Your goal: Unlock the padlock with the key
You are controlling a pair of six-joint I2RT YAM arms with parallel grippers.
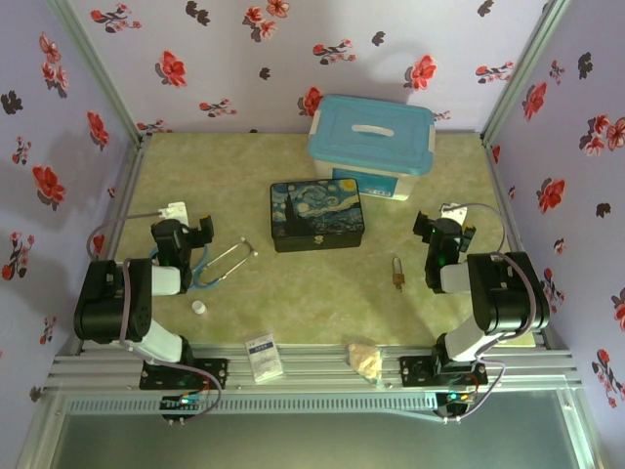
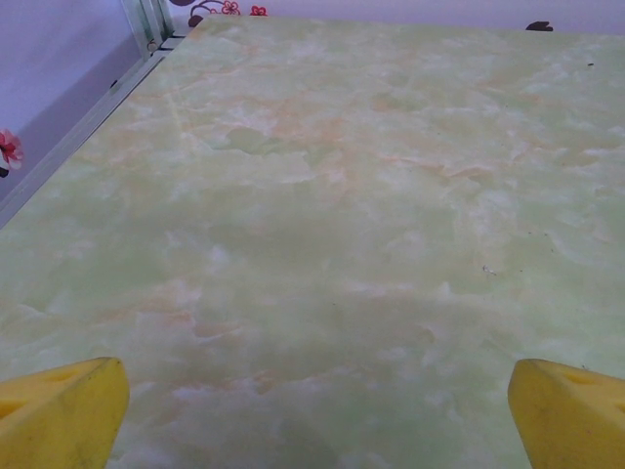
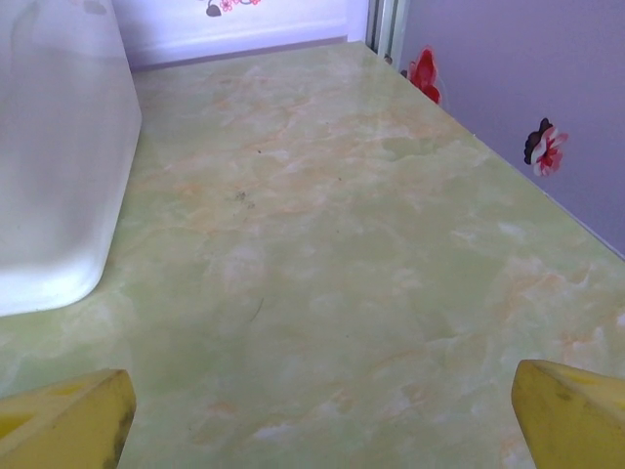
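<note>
The small brass padlock (image 1: 398, 277) lies on the green marbled table, its silver shackle pointing toward the back. It rests just left of my right arm. I cannot make out the tiny dark key in any view. My right gripper (image 1: 436, 227) hovers behind and to the right of the padlock, open, with its yellow fingertips (image 3: 68, 415) wide apart over bare table. My left gripper (image 1: 198, 231) is at the left side, also open and holding nothing, with a yellow fingertip (image 2: 59, 410) at each lower corner of its wrist view.
A dark Starry-Night box (image 1: 316, 215) sits mid-table. Behind it is a white bin with a blue lid (image 1: 371, 145), whose white wall (image 3: 54, 166) shows beside the right gripper. A stethoscope (image 1: 223, 260), white cap (image 1: 199, 307), white packet (image 1: 263, 357) and tan lump (image 1: 366, 360) lie nearer.
</note>
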